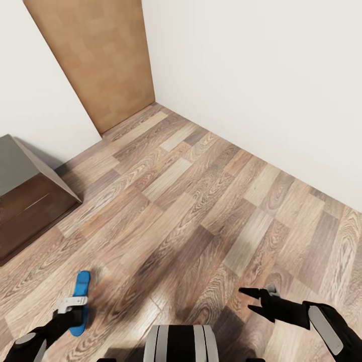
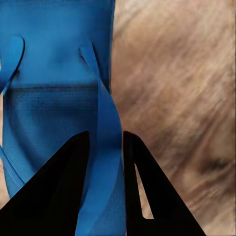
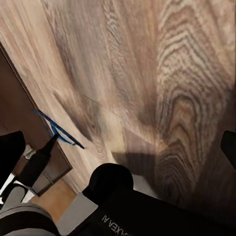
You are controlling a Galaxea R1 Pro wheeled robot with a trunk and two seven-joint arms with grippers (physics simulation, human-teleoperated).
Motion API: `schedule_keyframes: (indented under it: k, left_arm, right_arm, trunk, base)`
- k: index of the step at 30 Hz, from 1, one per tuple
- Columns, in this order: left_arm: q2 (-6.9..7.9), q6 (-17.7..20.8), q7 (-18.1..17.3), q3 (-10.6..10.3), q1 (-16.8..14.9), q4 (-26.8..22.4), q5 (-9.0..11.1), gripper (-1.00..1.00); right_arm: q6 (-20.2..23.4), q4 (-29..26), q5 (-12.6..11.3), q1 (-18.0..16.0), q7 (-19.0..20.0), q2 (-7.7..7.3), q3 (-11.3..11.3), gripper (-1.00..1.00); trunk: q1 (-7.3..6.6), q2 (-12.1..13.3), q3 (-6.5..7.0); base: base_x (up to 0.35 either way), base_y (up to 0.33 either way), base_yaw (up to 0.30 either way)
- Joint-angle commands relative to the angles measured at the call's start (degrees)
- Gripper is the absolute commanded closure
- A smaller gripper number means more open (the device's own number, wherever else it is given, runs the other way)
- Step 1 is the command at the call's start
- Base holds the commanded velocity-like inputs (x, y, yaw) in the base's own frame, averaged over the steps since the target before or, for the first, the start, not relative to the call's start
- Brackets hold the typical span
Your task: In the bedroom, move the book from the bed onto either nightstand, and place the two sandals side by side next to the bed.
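Observation:
One bright blue sandal (image 1: 80,289) is at the lower left of the head view, over the wood-plank floor. My left gripper (image 1: 76,314) is shut on its strap: in the left wrist view the two black fingers (image 2: 64,187) pinch the blue strap (image 2: 105,162) above the sole (image 2: 54,73). In the right wrist view the sandal (image 3: 59,130) appears edge-on as a thin blue line, seemingly just off the floor. My right gripper (image 1: 246,299) is open and holds nothing, low over the floor at the lower right. The book, the bed and the other sandal are out of view.
A low dark brown wooden unit with a glossy grey top (image 1: 25,196) stands at the left against the white wall. A light brown door (image 1: 95,60) is in the far corner. Plank floor (image 1: 201,201) stretches to the white wall (image 1: 261,75) on the right.

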Motion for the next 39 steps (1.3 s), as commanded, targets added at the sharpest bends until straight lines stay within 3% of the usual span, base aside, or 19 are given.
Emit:
schedule_keyframes:
  k: [1, 3, 5, 7, 9, 11, 15, 17, 18, 22, 26, 29, 34, 39]
  left_arm:
    - [0.69, 0.3, -4.6, 3.0, 0.0, -0.1, -0.6, 1.0]
    - [2.01, 0.4, -11.4, 8.0, 0.0, -0.1, -0.7, 1.0]
    - [3.0, 0.4, -15.8, 12.0, 0.0, 0.0, -0.8, 1.0]
    - [3.53, 0.4, -18.9, 14.3, 0.0, 0.0, -0.9, 1.0]
    - [3.75, 0.4, -22.0, 15.3, 0.3, 0.0, -1.0, 1.0]
    - [3.79, 0.5, -25.2, 15.7, 0.4, 0.2, -1.0, 1.0]
    - [3.74, 0.4, -26.7, 15.8, 0.4, 0.3, -1.0, 1.0]
    - [3.69, 0.5, -27.1, 15.8, 0.5, 0.3, -1.0, 1.0]
    - [3.6, 0.5, -27.2, 15.8, 0.5, 0.3, -1.0, 1.0]
    - [3.55, 0.6, -28.2, 15.8, 0.6, 0.4, -0.9, 1.0]
    - [3.61, 0.7, -33.3, 15.9, 0.6, 0.6, -0.9, 1.0]
    - [3.39, 0.7, -34.8, 15.8, 0.6, 1.0, -1.0, 1.0]
    - [2.68, 0.6, -35.3, 15.7, 0.6, 2.8, -1.2, 1.0]
    - [0.79, 0.5, -35.3, 15.6, 0.6, 3.3, -2.3, 1.0]
  right_arm:
    - [-0.1, 0.1, 0.2, 0.0, 0.2, 0.01, -0.1, -1.0]
    - [-0.4, 0.2, 0.3, 0.0, 0.3, 0.0, -0.1, -1.0]
    - [-0.6, 0.2, 0.3, 0.0, 0.3, -0.03, -0.1, -1.0]
    - [-0.6, 0.2, 0.3, 0.1, 0.3, -0.05, -0.1, -1.0]
    - [-0.7, 0.2, 0.3, 0.1, 0.3, -0.06, -0.1, -1.0]
    - [-0.7, 0.1, 0.3, 0.1, 0.3, -0.06, -0.1, -1.0]
    - [-3.6, 0.1, 0.4, 0.2, 0.3, -0.07, -0.1, -1.0]
    - [-11.6, 0.2, 0.5, 0.3, 0.4, -0.5, -0.1, -1.0]
    - [-15.7, 0.3, 0.5, 0.4, 0.4, -1.51, -0.2, -1.0]
    - [-20.4, 5.1, 0.5, 0.5, 0.4, -4.08, -0.2, -1.0]
    - [-29.2, 13.2, 1.8, 0.6, 0.7, -4.59, -0.1, -1.0]
    - [-34.5, 15.8, 3.8, 0.6, 2.0, -4.68, -0.1, -1.0]
    - [-37.3, 17.4, 9.1, 0.6, 4.3, -4.64, -0.1, -1.0]
    - [-37.7, 17.5, 10.2, 0.6, 4.5, -4.62, -0.1, -1.0]
  trunk:
    - [-0.03, 0.0, 0.19]
    - [-0.08, 0.0, 0.64]
    - [-0.13, 0.1, 1.08]
    - [-0.18, 0.1, 1.52]
    - [-0.24, 0.1, 1.97]
    - [-0.29, 0.1, 2.41]
    - [-0.39, 0.2, 3.3]
    - [-0.44, 0.2, 3.74]
    - [-0.47, 0.2, 3.96]
    - [-0.57, 0.3, 4.85]
    - [-0.67, 0.3, 5.73]
    - [-0.75, 0.4, 6.4]
    - [-0.88, 0.4, 7.51]
    - [-1.01, 0.5, 8.61]
  base:
    - [0.0, 0.0, 0.0]
    - [0.0, 0.0, 0.0]
    - [0.0, 0.0, 0.0]
    - [0.0, 0.0, 0.0]
    - [0.0, 0.0, 0.0]
    - [0.0, 0.0, 0.0]
    - [0.0, 0.0, 0.0]
    - [0.0, 0.0, 0.0]
    - [0.0, 0.0, 0.0]
    - [0.0, 0.0, 0.0]
    - [0.0, 0.0, 0.0]
    - [0.0, 0.0, 0.0]
    - [0.0, 0.0, 0.0]
    - [0.0, 0.0, 0.0]
